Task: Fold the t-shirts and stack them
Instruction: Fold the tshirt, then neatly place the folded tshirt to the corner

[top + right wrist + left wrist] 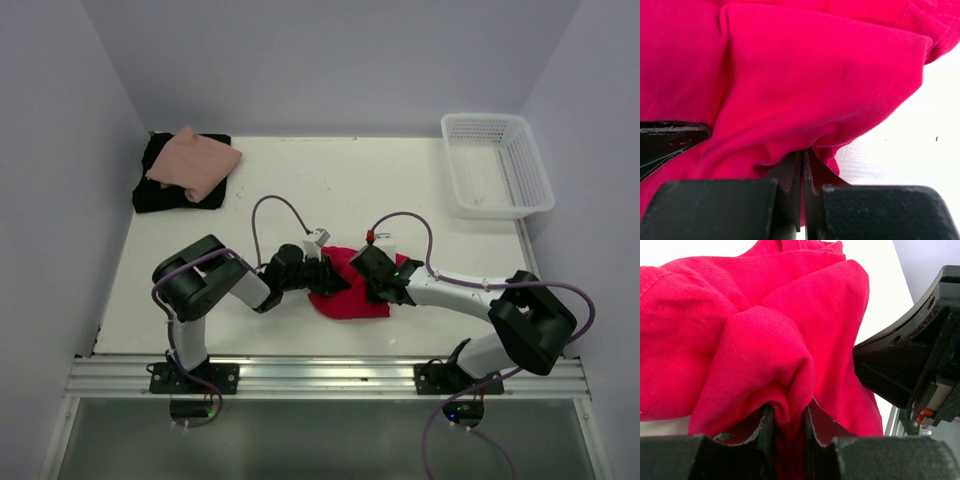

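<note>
My left pincer (pixel 789 414) and right pincer (pixel 803 159) each pinched a fold of the red t-shirt (pixel 347 297), which lay bunched on the counter (pixel 330 180) left of the basket (pixel 500 208) and nearer my bases, its middle hidden by my arms. Far left of the basket, the pink t-shirt (pixel 195 160) covered most of the black t-shirt (pixel 155 195).

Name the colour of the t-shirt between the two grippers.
Bright red. The t-shirt shows best in the left wrist view, where it fills the frame.

L arm (pixel 203 283) & R arm (pixel 528 325): black joint housings, white links, purple cables (pixel 283 203) at wrists, black base plates (pixel 195 378). L end effector (pixel 790 421) & R end effector (pixel 802 162): matte black fingers.
</note>
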`<state>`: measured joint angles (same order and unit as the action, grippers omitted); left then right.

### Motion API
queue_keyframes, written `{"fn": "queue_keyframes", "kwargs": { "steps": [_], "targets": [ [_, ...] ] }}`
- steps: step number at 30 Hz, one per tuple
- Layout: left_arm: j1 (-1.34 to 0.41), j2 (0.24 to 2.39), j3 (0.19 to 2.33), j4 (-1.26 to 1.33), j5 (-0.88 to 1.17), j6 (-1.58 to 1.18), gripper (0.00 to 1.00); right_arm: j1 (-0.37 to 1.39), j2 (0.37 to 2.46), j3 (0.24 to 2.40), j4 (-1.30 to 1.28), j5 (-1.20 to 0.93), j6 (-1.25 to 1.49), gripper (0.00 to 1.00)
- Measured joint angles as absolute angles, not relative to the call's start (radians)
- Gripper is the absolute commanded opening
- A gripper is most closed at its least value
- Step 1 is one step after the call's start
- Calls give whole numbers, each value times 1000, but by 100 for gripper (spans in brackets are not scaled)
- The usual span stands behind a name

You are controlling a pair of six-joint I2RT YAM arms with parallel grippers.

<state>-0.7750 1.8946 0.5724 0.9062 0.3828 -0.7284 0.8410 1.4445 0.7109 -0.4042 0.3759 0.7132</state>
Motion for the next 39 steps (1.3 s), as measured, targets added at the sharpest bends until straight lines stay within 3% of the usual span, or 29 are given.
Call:
{"fn": "queue_keyframes", "kwargs": {
  "steps": [5,7,8,11,16,21,39],
  "targets": [
    [-766,1854,531,896,383,-748,0,841,1428,700,-394,366,712,0],
    [-766,1792,517,816,350,-741,0,842,1408,688,-393,347,711,14],
    [-766,1752,514,761,321,-736,0,842,1394,682,-396,341,710,28],
    [-766,1592,512,569,214,-718,0,844,1328,667,-430,338,705,42],
    [-767,1325,539,353,27,-688,0,844,1187,676,-508,369,699,43],
    [-765,1197,573,233,-134,-683,0,844,1121,695,-566,406,696,44],
    [-498,1155,721,141,-300,-686,0,844,1112,695,-630,413,696,41]
  ]
}}
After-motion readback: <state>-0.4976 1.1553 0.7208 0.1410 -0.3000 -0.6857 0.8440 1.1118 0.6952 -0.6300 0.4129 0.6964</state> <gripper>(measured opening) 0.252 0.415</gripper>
